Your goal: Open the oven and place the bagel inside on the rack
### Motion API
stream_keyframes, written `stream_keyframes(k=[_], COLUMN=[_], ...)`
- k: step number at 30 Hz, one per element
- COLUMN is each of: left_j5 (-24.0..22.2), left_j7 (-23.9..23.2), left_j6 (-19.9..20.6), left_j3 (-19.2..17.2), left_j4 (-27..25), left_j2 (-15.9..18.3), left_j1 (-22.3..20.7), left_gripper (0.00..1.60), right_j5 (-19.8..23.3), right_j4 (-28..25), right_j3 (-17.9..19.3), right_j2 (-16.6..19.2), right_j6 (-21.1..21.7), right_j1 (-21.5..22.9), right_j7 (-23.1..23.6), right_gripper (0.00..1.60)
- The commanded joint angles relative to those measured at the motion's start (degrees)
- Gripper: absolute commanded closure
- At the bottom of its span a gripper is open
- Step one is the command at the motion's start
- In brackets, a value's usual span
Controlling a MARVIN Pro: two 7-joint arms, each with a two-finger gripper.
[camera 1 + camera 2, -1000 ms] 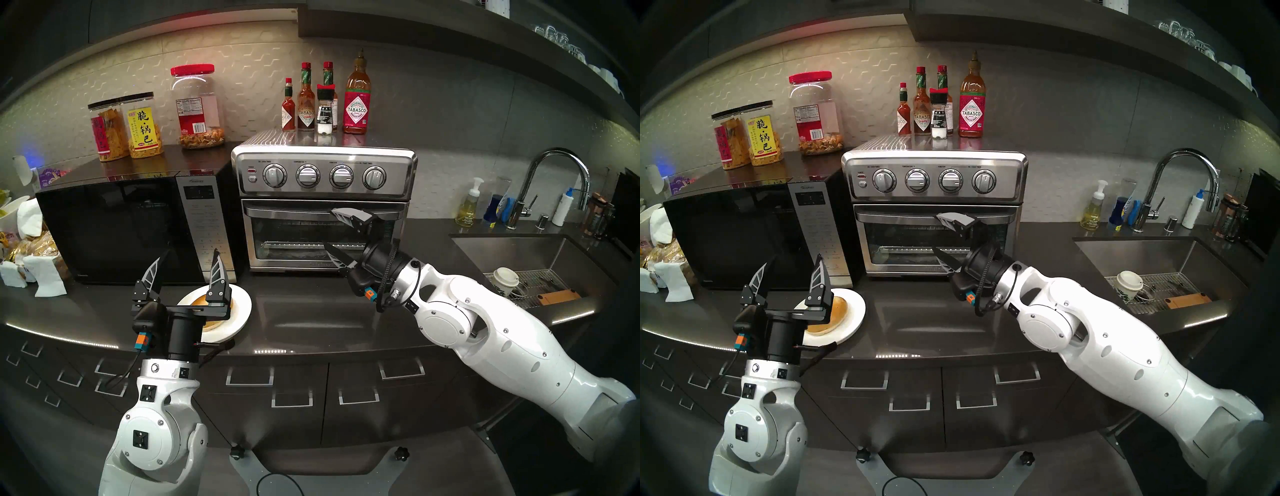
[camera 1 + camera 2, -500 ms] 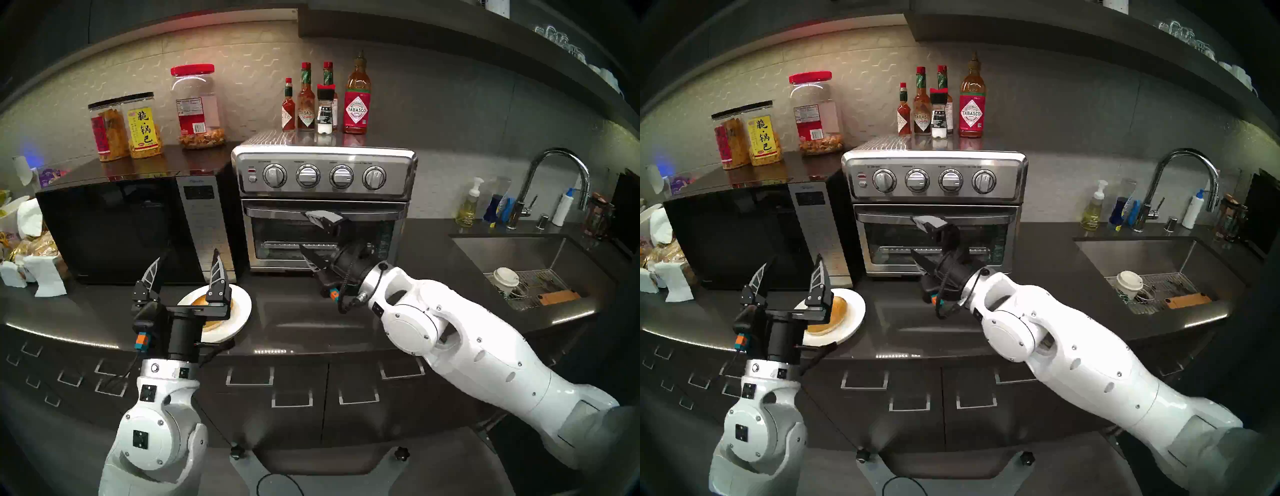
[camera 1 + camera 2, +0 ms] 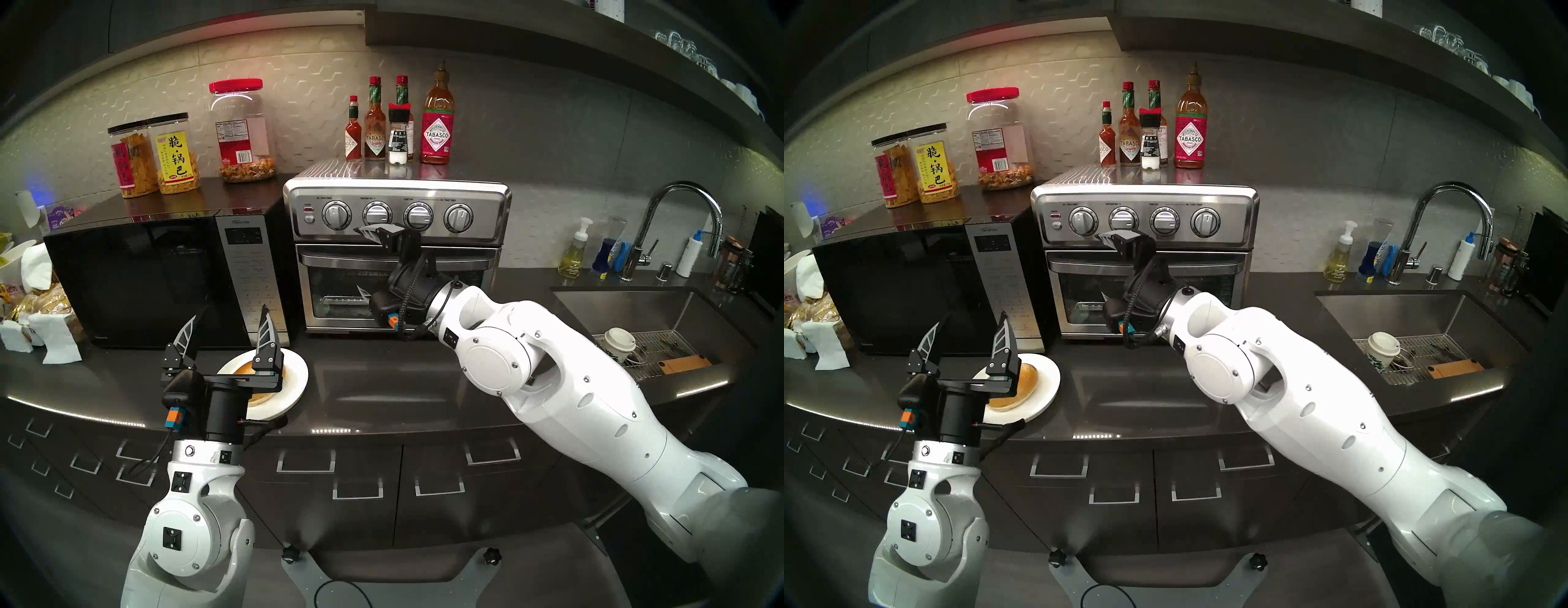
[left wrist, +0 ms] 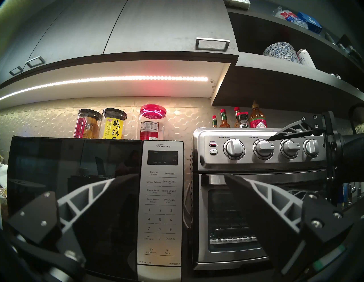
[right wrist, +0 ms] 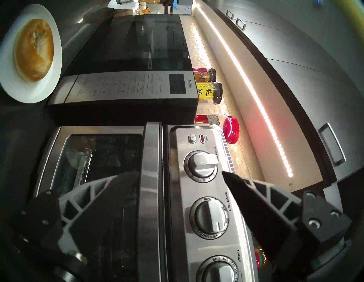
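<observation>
Countertop oven [image 3: 396, 254] remains shut; my right gripper [image 5: 179, 175], spread wide and empty, straddles its door handle [image 5: 151, 177], so I judge closing and pulling down comes next.

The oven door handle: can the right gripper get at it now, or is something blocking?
Probably yes. The right gripper is open and straddles the closed oven's bar handle, with nothing between.

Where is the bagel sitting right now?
In the head view, the bagel lies on the white plate on the counter's left, before the microwave, partly hidden behind the left end effector.
</observation>
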Motion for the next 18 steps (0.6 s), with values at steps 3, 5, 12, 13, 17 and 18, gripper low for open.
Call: stream_keyframes(k=[3, 5, 12, 13, 17, 18], left_j5=[0.0, 0.0, 0.0, 0.0, 0.0, 0.0], left_j7=[-0.1, -0.1, -0.1, -0.1, -0.1, -0.1], left_j6=[-0.1, -0.1, -0.1, -0.1, -0.1, -0.1], left_j3=[0.1, 0.1, 0.1, 0.1, 0.1, 0.1], left_j4=[-1.3, -1.3, -1.3, -1.3, -1.3, -1.3], left_j2=[0.0, 0.0, 0.0, 0.0, 0.0, 0.0], left_j1=[0.1, 0.1, 0.1, 0.1, 0.1, 0.1], left_gripper=[0.0, 0.0, 0.0, 0.0, 0.0, 0.0], right_j5=[0.8, 0.7, 0.5, 0.4, 0.4, 0.4], right_j4=[-0.5, 0.0, 1.6, 2.4, 3.5, 4.0], right_j3=[1.7, 1.7, 1.4, 1.3, 1.3, 1.4], right_j2=[1.2, 1.2, 1.3, 1.3, 1.3, 1.3], right_j6=[-0.2, -0.3, -0.2, -0.4, -0.9, -0.9], right_j1=[-0.1, -0.3, -0.9, -1.1, -1.2, -1.2], right_j7=[-0.4, -0.7, -1.9, -2.6, -3.3, -3.6], right_gripper=[0.0, 0.0, 0.0, 0.0, 0.0, 0.0])
